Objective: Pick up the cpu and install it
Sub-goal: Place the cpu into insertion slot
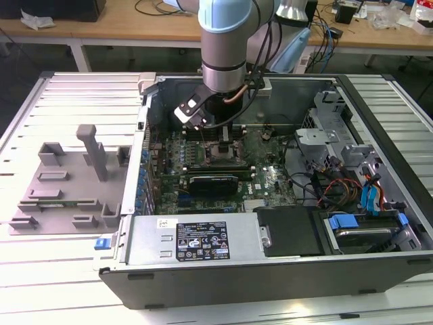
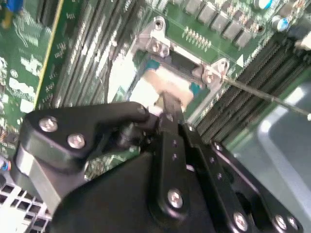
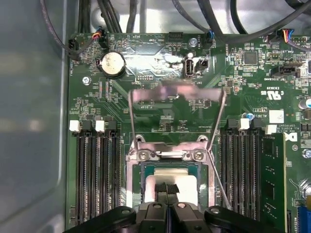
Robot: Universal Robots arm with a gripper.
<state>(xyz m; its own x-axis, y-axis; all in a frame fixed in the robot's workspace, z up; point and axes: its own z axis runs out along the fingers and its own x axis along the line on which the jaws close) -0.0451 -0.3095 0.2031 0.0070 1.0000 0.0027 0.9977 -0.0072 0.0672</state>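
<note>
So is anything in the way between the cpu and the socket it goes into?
Nothing visible does. In the first wrist view the cpu sits at the open socket, right under the tool, and the metal bracket is swung up clear of it.

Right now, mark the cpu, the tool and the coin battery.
cpu (image 3: 187,187): first wrist view, silver top.
tool (image 3: 167,190): first wrist view, black front end.
coin battery (image 3: 112,64): first wrist view, round face.

The claw (image 3: 167,190) is matt black, the cpu (image 3: 188,187) pale smooth metal, the board (image 3: 97,103) glossy green, the case (image 1: 304,91) bare grey sheet metal.
</note>
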